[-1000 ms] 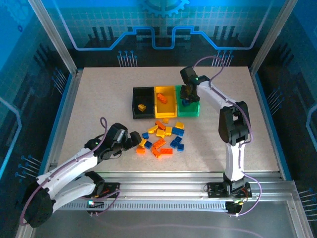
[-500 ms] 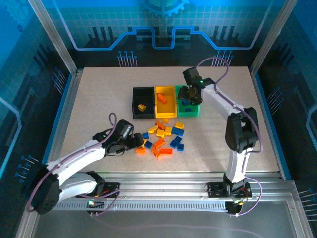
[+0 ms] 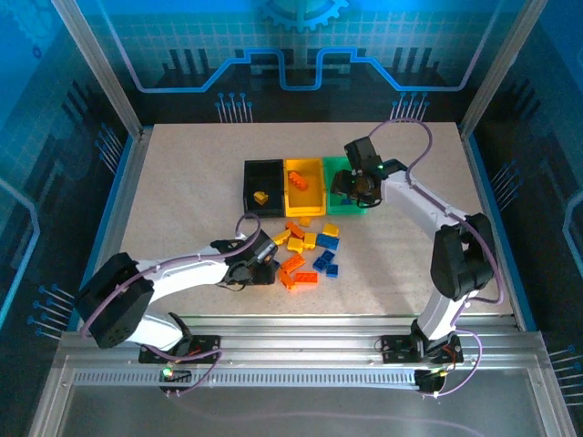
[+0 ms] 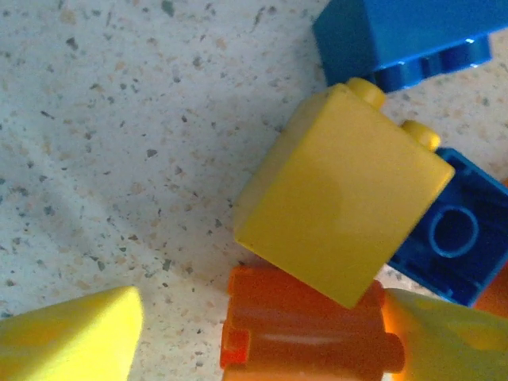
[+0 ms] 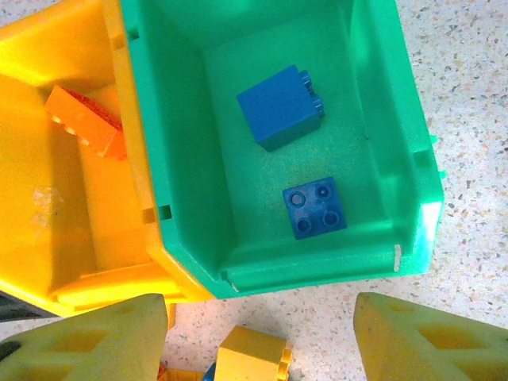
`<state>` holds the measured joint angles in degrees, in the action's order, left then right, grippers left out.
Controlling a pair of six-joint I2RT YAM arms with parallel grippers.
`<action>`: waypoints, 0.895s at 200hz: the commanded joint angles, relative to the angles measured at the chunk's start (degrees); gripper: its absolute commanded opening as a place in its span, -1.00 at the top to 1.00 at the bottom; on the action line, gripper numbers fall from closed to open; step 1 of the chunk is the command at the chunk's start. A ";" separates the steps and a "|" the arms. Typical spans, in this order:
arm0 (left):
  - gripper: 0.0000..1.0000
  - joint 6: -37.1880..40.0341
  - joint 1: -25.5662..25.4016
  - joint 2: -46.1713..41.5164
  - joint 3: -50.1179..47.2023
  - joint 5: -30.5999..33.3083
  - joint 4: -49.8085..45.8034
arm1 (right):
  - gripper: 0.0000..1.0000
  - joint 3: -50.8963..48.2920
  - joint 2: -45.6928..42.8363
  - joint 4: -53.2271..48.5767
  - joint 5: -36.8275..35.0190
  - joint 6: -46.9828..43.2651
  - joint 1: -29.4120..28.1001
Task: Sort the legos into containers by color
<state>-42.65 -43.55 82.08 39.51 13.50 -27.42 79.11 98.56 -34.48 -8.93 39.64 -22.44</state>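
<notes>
**Top external.** Three joined containers point(image 3: 283, 163) stand in a row: black bin point(image 3: 249, 187), yellow bin point(image 3: 309, 197), green bin point(image 3: 338, 206). They lie at 12 o'clock from the loose legos point(image 3: 305, 250) on the speckled worktop point(image 3: 182, 182). The black bin holds one yellow piece point(image 3: 261, 196), the yellow bin one orange piece point(image 3: 298, 182). The left pincer point(image 3: 262, 264) is at the pile's 9 o'clock edge. The right pincer point(image 3: 357, 187) is over the green bin.

**Left wrist.** The left pincer is released, with one orange brick point(image 4: 305, 333) between its fingertips point(image 4: 71, 341). One yellow brick point(image 4: 341, 194) touches it at 12 o'clock. Two blue bricks point(image 4: 413, 36) flank that yellow brick at 1 and 3 o'clock.

**Right wrist.** The right pincer is released and empty. The green bin contains one blue cube point(image 5: 279, 107) and one blue plate point(image 5: 315, 208), lying apart. One yellow block point(image 5: 252, 357) lies on the worktop at 6 o'clock.
</notes>
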 commanded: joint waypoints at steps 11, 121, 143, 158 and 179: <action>-0.19 0.68 -1.67 0.48 1.16 2.14 0.56 | -0.30 -0.94 -3.38 1.19 -0.25 0.89 0.76; 0.20 6.17 5.96 4.22 26.48 -1.43 -0.50 | -0.29 -15.58 -14.53 4.23 1.01 3.29 0.81; 0.20 8.78 7.32 15.65 39.46 -0.79 -1.10 | -0.29 -18.51 -16.37 3.81 1.65 3.26 0.65; 0.20 10.29 7.74 22.45 47.60 1.36 -2.34 | -0.29 -20.09 -17.38 3.51 2.20 3.25 0.39; 0.20 11.17 8.33 29.88 56.17 3.40 -3.73 | -0.29 -22.36 -18.95 3.50 2.49 3.31 -0.22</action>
<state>-34.94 -35.94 105.67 87.96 13.98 -28.14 58.96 82.26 -31.20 -7.22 42.02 -21.80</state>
